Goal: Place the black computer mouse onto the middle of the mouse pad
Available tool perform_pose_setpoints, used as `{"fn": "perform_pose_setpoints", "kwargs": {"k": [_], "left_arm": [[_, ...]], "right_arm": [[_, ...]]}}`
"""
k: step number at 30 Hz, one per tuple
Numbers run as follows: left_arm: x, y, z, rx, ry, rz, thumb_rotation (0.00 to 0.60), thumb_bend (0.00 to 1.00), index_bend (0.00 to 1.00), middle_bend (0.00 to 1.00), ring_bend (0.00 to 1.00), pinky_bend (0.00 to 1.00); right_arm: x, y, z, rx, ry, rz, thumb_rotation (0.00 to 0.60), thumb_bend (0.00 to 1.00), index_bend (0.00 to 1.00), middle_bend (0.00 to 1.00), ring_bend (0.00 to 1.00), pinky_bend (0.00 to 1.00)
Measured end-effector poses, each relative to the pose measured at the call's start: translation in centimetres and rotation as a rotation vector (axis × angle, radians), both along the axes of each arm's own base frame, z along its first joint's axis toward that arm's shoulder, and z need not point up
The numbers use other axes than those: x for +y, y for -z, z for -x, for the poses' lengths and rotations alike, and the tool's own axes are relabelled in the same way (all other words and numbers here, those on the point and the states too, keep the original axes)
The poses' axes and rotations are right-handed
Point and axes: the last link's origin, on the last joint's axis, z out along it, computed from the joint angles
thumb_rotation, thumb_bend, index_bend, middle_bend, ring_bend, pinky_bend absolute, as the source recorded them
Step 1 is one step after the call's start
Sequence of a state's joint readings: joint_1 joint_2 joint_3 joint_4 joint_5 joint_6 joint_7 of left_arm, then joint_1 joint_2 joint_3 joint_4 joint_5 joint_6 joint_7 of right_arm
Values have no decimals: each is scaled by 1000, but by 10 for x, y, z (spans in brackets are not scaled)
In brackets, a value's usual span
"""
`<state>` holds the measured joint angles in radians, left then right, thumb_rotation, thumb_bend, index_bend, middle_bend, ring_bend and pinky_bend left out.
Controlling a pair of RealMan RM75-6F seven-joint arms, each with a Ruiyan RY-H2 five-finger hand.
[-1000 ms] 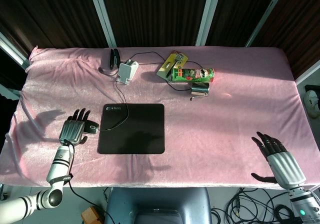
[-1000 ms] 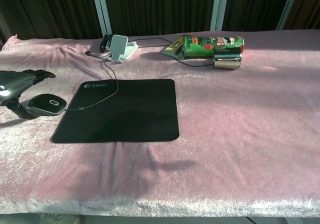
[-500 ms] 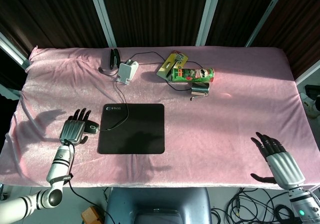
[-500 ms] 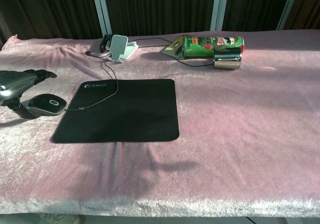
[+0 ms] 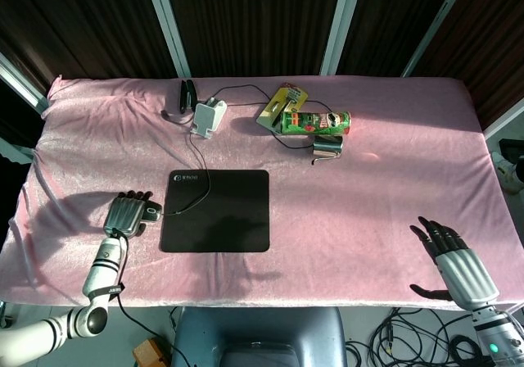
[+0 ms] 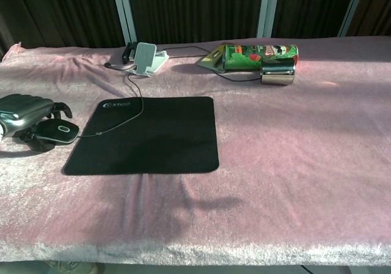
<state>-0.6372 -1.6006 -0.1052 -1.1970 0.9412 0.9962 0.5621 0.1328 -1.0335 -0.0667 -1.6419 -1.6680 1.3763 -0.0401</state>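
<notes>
A: Now that the left hand [image 6: 24,112] has dropped over the mouse [image 6: 58,130], where does that leave us?

B: Closer to a grasp. A second ago the fingers were stretched out flat above and behind it; now they curl down over its back and sides. From the chest view the palm covers the rear of the mouse, with the front and wheel showing.

A: Is it gripping it?

B: The fingers wrap it, but I can't tell whether they squeeze it or just cage it. The mouse sits on the counter [image 5: 368,203], just left of the pad [image 5: 215,210], near the pad's left edge and not on it. It has barely shifted.

A: So nothing placed yet?

B: No. The pad is bare apart from the cable [image 6: 125,116] running across its far left corner towards the far side of the counter.

A: And the right hand [image 5: 460,262]?

B: Holding nothing, fingers spread, at the near right corner, well apart from everything.

A: Next move?

B: I'd guess a lift or slide to the right, onto the pad's middle. The cable may drag, so the hold needs to be firm
</notes>
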Motion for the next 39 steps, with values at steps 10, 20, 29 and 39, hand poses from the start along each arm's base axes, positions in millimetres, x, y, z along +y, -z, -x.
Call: {"fn": "perform_pose_setpoints", "kwargs": {"k": [10,20,29,39], "left_arm": [[0,3,1,21,44,-41,600,386,508,614,505,588],[-15,-2,-33,-64,161,-63,600,382,511,631,517,602],[-25,14,-89,-64,270,-22,600,379,511,629,516,601],[-25,63,-132,-61,270,33,600,381,498,611,514,601]], "right_arm": [[0,0,0,0,1,-1,600,224,49,73,110,245],[-1,1,0,3,4,-6,600,224,51,73,110,245],[-2,2,0,10,-1,-19,600,223,51,73,110,245],[-2,1,0,9,-9,-37,600,224,51,73,110,245]]}}
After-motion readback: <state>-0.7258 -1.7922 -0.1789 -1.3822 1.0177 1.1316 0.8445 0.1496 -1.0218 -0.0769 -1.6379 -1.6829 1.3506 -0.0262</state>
